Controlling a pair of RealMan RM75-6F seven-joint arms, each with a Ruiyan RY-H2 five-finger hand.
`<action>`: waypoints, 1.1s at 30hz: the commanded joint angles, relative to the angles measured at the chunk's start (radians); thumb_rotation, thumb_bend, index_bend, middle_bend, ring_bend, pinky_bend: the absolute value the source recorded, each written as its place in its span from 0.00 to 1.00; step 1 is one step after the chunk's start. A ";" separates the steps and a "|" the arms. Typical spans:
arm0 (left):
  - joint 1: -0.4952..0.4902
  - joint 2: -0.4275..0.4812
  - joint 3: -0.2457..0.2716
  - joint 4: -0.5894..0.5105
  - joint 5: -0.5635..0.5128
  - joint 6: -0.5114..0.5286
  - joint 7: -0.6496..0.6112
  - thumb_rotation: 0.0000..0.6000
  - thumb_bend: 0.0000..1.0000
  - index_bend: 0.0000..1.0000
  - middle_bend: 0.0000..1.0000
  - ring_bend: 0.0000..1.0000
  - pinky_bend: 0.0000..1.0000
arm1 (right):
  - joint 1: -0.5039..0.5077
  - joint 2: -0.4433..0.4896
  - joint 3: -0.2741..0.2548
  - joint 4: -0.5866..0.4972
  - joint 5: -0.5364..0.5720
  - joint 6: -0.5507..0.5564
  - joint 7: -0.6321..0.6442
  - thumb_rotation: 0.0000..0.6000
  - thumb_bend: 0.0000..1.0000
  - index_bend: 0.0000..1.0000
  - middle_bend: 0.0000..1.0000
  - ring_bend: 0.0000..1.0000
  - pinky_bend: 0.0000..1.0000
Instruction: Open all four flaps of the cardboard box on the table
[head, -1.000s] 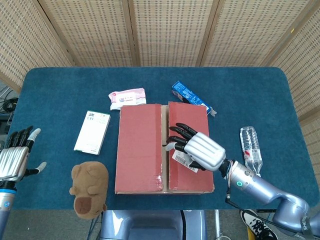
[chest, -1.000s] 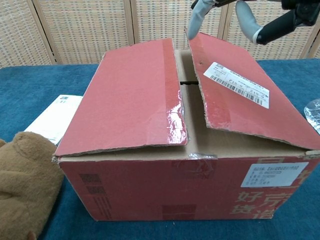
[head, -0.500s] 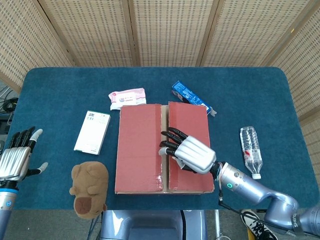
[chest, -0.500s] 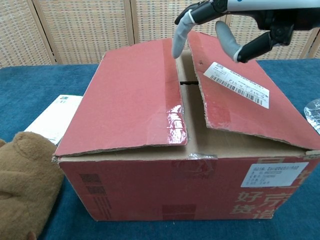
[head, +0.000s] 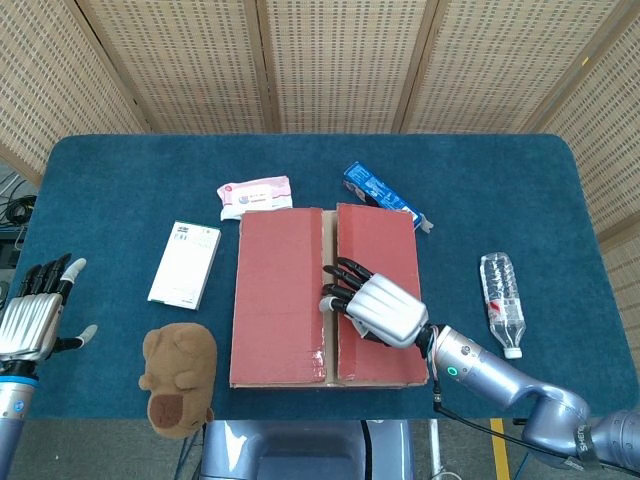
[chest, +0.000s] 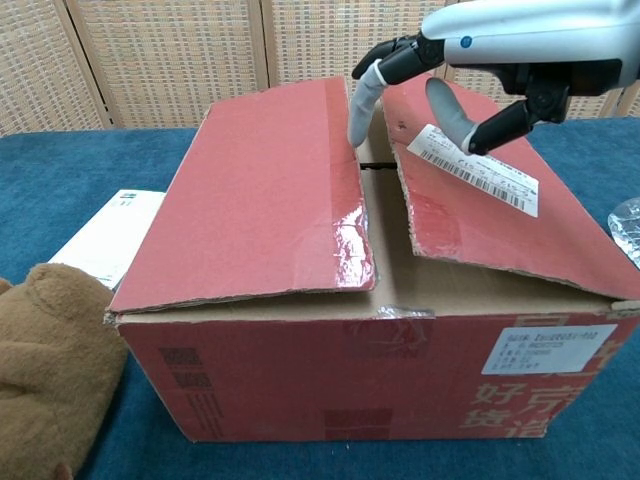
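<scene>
The right hand (head: 375, 305) hangs over the red cardboard box (head: 325, 296), palm down above the right top flap (head: 378, 250), holding nothing, its dark fingers (head: 342, 272) spread and reaching toward the seam between the two flaps. In the chest view one pale fingertip (chest: 360, 112) dips into the gap at that seam, close to the inner edge of the left top flap (chest: 265, 195); whether it actually touches the cardboard cannot be told. Another finger hovers just above the white shipping label (chest: 478, 168) on the right flap. Both top flaps lie nearly flat, each raised slightly along the seam, and the box sits directly beneath this hand, in the middle of the blue table (head: 120, 180).

Beyond the hand's fingertips, past the far edge of the box, lie a pink-and-white packet (head: 255, 194) and a blue packet (head: 380, 194). Out to the right of the hand, well apart from the box, a clear plastic bottle (head: 502, 304) lies on its side. Across the box from the hand are a white carton (head: 184, 263) and a brown plush toy (head: 180, 378).

The left hand (head: 28, 322) hangs off the table's edge, well apart from the box, fingers wide and nearly level, holding nothing.
</scene>
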 joint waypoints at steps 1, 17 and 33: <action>0.000 0.000 0.002 0.001 -0.001 0.000 -0.001 0.93 0.26 0.07 0.00 0.00 0.00 | 0.001 -0.001 -0.002 0.003 0.005 -0.001 -0.010 1.00 1.00 0.31 0.27 0.00 0.04; -0.007 0.000 0.004 0.004 -0.010 -0.011 -0.013 0.93 0.26 0.07 0.00 0.00 0.00 | 0.007 -0.010 -0.013 0.019 0.015 0.005 -0.030 1.00 1.00 0.40 0.39 0.00 0.04; -0.004 0.005 0.003 0.003 0.003 0.007 -0.025 0.93 0.26 0.07 0.00 0.00 0.00 | -0.008 0.100 0.016 -0.014 0.022 0.052 -0.053 1.00 1.00 0.46 0.49 0.06 0.04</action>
